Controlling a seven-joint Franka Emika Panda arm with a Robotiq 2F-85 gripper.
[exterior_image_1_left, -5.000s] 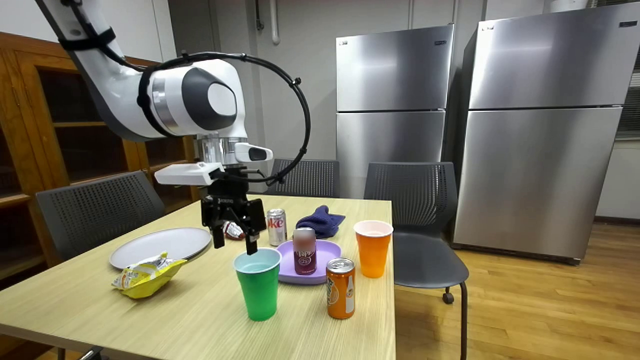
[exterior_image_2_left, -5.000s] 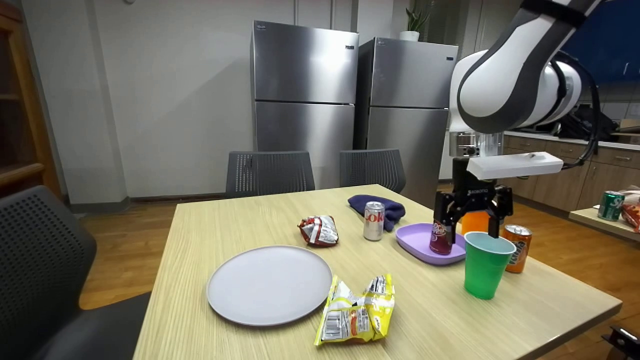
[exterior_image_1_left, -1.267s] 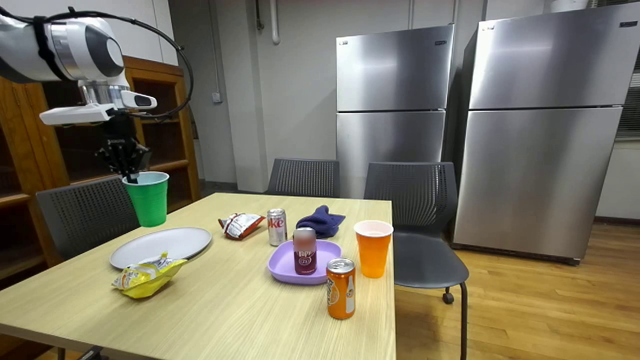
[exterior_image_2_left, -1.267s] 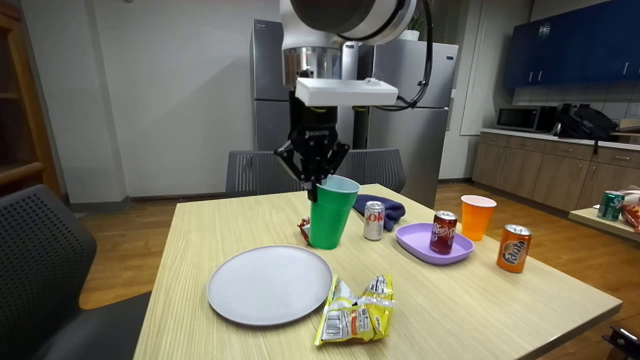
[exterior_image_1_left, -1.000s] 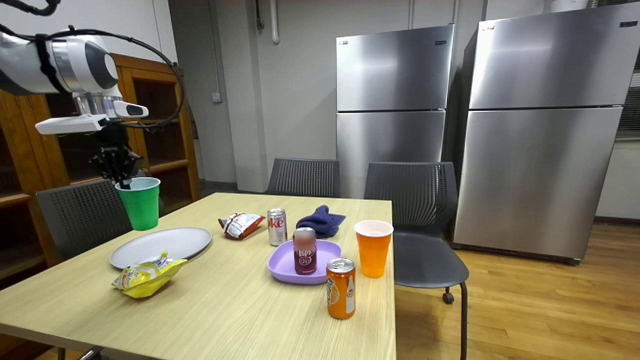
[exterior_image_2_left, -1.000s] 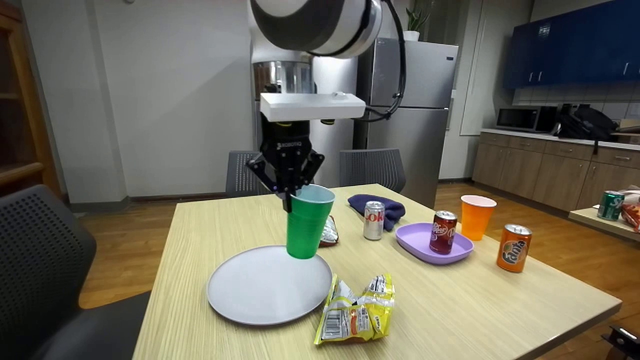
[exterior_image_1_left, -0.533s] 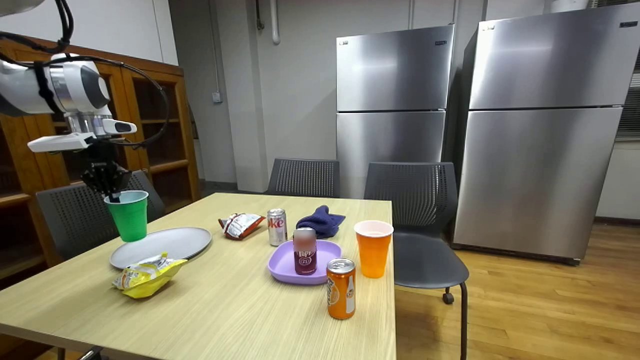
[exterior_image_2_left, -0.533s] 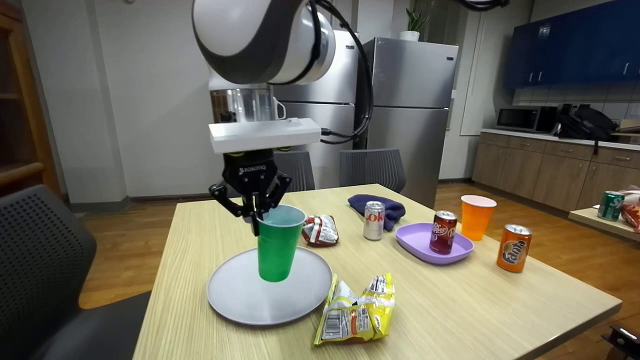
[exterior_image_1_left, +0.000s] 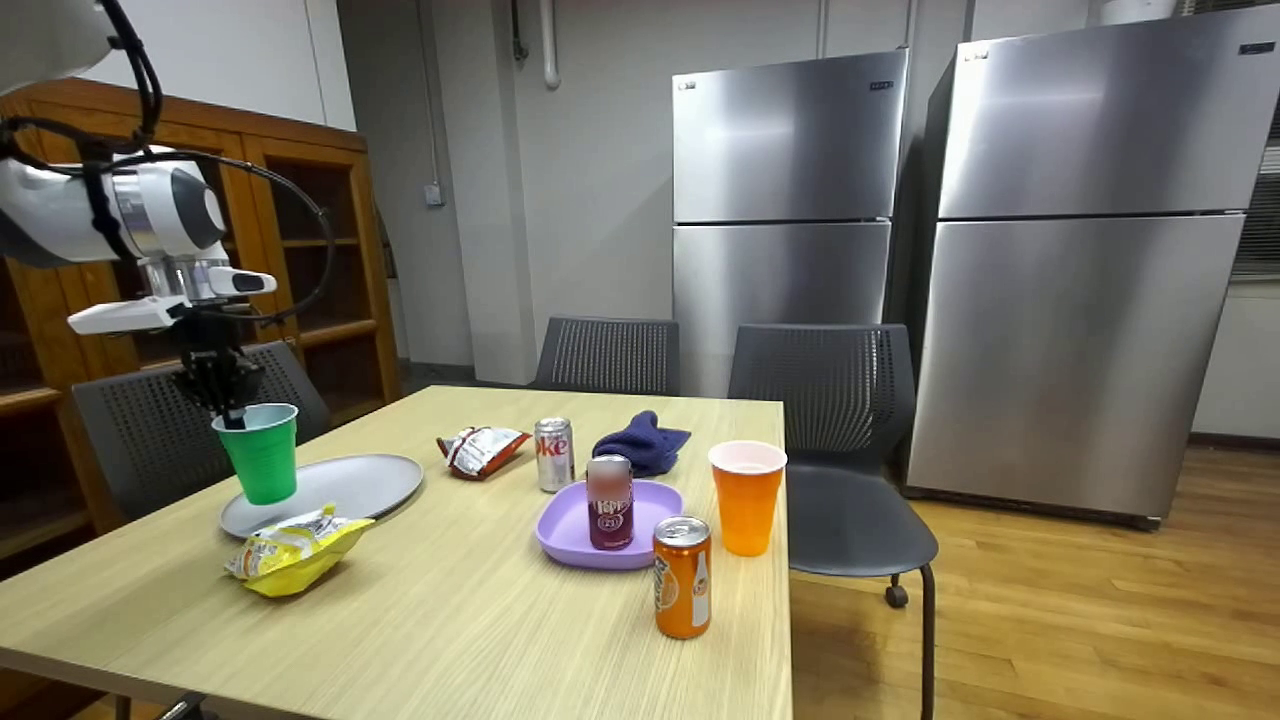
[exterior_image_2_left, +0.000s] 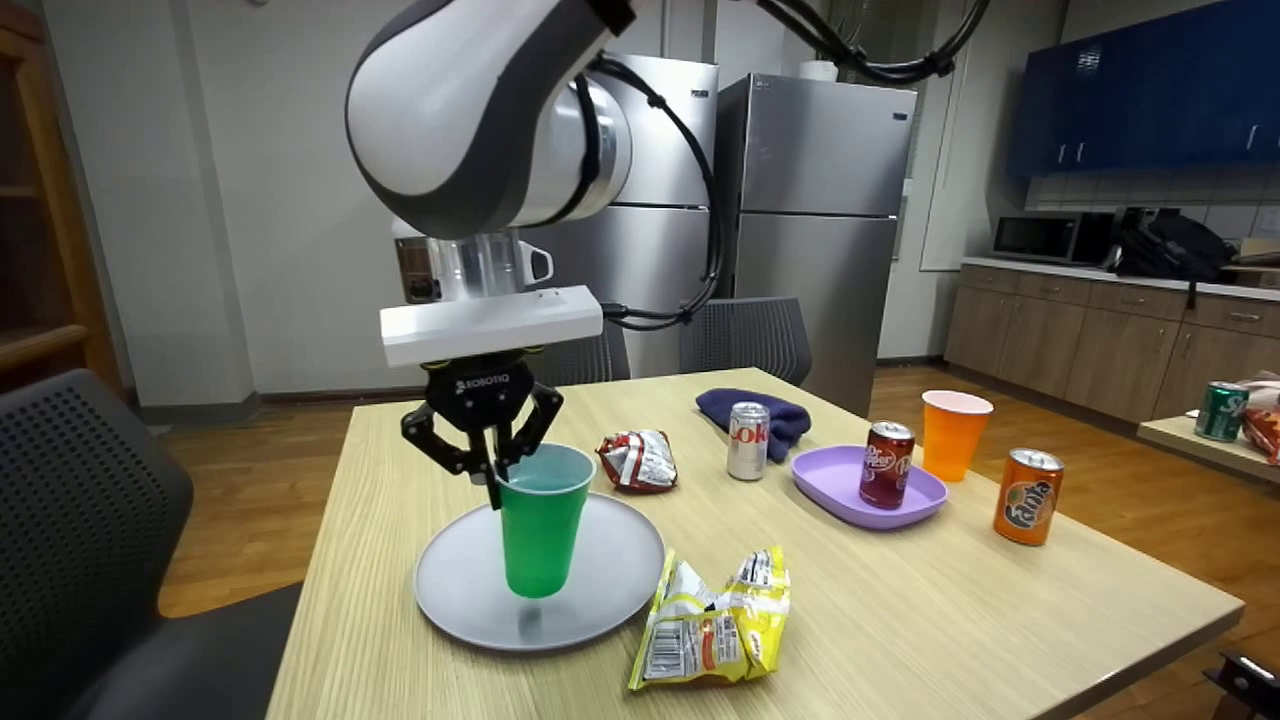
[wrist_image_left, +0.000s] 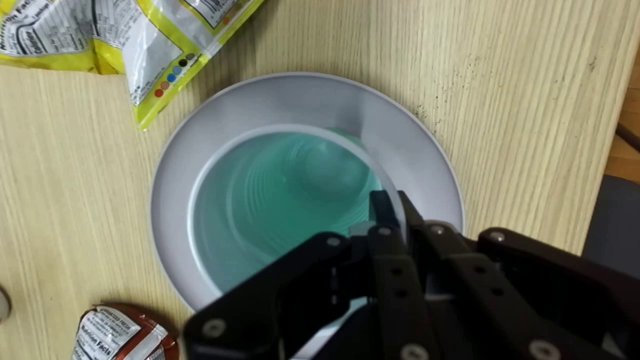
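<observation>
A black Robotiq gripper (wrist_image_left: 397, 209), its fingers pinched nearly together, clamps the rim of a green plastic cup (exterior_image_2_left: 545, 540), one finger inside the wall and the other outside, as the wrist view shows. The cup, tilted slightly, is held over a round gray plate (exterior_image_2_left: 460, 590); its base appears just clear of the surface, a dark reflection below it in an exterior view. The white and gray Franka Emika Panda arm (exterior_image_2_left: 450, 130) reaches in from above.

Just beside the plate lies a yellow snack bag (exterior_image_2_left: 715, 630), printed panels facing up, while a reddish-brown and silver snack bag (exterior_image_2_left: 640, 462) rests near the plate's edge. Farther along the pale wood-grain table (exterior_image_2_left: 870, 610), a silver Coke can (exterior_image_2_left: 748, 445) stands close to a crumpled navy cloth (exterior_image_2_left: 755, 408). Beyond them, a Dr Pepper can (exterior_image_2_left: 885, 470) stands upright in a purple tray (exterior_image_2_left: 825, 490), with an orange cup (exterior_image_2_left: 955, 440) and an orange Fanta can (exterior_image_2_left: 1028, 500) nearby, visible in both exterior views.

In the background, gray chairs (exterior_image_1_left: 825, 390) line the table before stainless steel refrigerators (exterior_image_1_left: 790, 300), with a wooden cabinet (exterior_image_1_left: 300, 138) behind the arm. A microwave (exterior_image_2_left: 1040, 238) and a black backpack (exterior_image_2_left: 1175, 240) sit on a wood-fronted kitchen counter (exterior_image_2_left: 1120, 350) beneath blue wall cabinets (exterior_image_2_left: 1140, 95).
</observation>
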